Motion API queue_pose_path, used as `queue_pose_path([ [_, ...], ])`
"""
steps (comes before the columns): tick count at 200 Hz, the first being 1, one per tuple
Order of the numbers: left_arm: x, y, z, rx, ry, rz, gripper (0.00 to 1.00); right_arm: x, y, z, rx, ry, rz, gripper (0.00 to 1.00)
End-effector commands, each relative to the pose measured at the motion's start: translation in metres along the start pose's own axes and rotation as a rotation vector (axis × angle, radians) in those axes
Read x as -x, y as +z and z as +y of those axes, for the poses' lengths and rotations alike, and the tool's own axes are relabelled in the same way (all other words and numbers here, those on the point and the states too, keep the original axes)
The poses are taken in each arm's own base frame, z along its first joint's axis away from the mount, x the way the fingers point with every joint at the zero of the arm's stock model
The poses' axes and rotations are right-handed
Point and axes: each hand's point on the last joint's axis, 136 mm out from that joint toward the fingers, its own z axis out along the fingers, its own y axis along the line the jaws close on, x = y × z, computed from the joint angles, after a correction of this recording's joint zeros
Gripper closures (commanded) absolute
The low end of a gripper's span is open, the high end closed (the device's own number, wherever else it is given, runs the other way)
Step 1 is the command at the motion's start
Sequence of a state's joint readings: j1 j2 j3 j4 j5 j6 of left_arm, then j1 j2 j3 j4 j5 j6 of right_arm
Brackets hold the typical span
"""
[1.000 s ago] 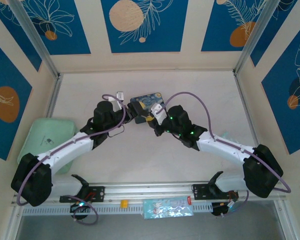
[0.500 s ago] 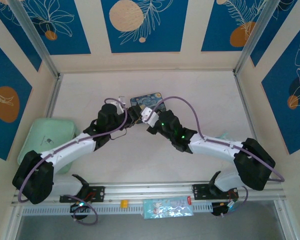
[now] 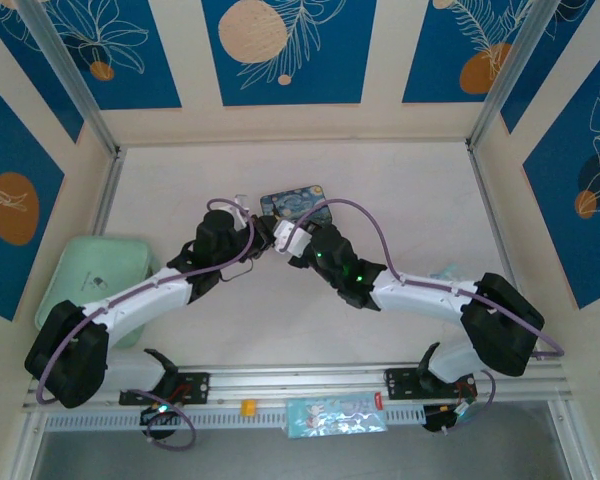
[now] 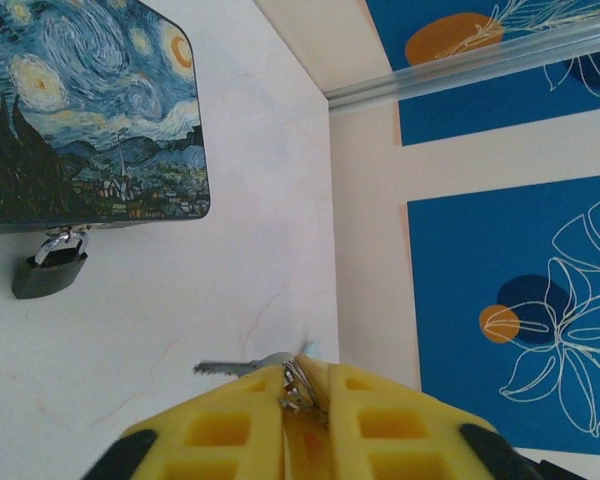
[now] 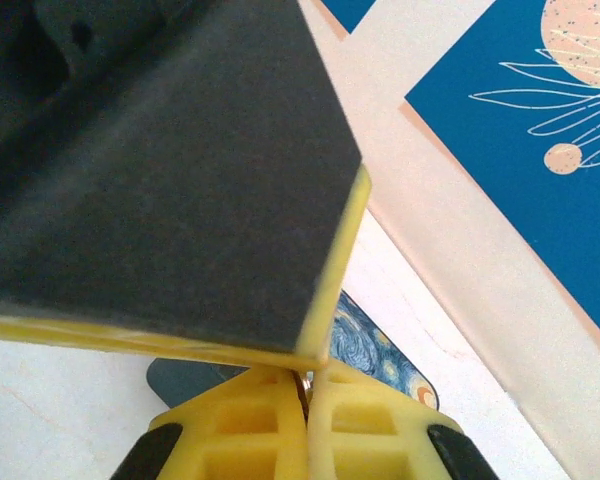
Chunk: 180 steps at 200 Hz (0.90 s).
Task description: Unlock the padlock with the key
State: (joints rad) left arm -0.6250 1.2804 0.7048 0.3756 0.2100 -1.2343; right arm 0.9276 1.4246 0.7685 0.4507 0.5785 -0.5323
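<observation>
Left wrist: your left gripper pinches the key, blade pointing frame-left; the padlock lies up-left, well apart.

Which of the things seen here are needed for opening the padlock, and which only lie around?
For the job: padlock; key, pinched in the left fingers; painted box that the padlock hangs on.
Lying about: pale green tray; patterned packet; small yellow piece.

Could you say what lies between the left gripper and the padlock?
Bare table, in the left wrist view, from the key in the left gripper to the padlock.
</observation>
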Motion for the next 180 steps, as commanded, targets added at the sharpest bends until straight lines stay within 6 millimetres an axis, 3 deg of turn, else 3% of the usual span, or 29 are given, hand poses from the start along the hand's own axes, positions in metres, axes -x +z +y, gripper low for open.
queue_pose_path([
  [1,0.000,-0.001,0.002,0.008,0.023,-0.017,0.90,0.018,-0.004,-0.002,-0.023,-0.021,-0.062,1.00],
  [40,0.006,-0.005,0.009,0.039,0.033,-0.055,0.88,0.023,-0.010,0.003,-0.015,-0.031,-0.076,1.00],
  [66,0.011,-0.007,0.012,0.055,0.052,-0.079,1.00,0.029,-0.017,0.009,0.013,-0.021,-0.097,1.00],
  [91,0.012,-0.006,0.009,0.054,0.076,-0.078,1.00,0.036,-0.026,0.009,0.033,0.011,-0.123,1.00],
  [104,0.013,-0.006,0.007,0.050,0.090,-0.080,1.00,0.038,-0.032,0.009,0.049,0.035,-0.141,0.91],
  [120,0.015,-0.007,0.004,0.047,0.112,-0.085,1.00,0.040,-0.039,0.009,0.093,0.077,-0.147,0.67],
  [129,0.016,-0.008,0.002,0.043,0.128,-0.090,1.00,0.041,-0.045,0.006,0.118,0.119,-0.142,0.58],
  [158,0.020,-0.013,-0.011,-0.011,0.224,-0.101,1.00,0.037,-0.066,-0.021,0.230,0.390,-0.161,0.41],
  [180,0.020,-0.018,-0.030,-0.086,0.326,-0.093,1.00,0.024,-0.078,-0.055,0.361,0.719,-0.174,0.38],
])
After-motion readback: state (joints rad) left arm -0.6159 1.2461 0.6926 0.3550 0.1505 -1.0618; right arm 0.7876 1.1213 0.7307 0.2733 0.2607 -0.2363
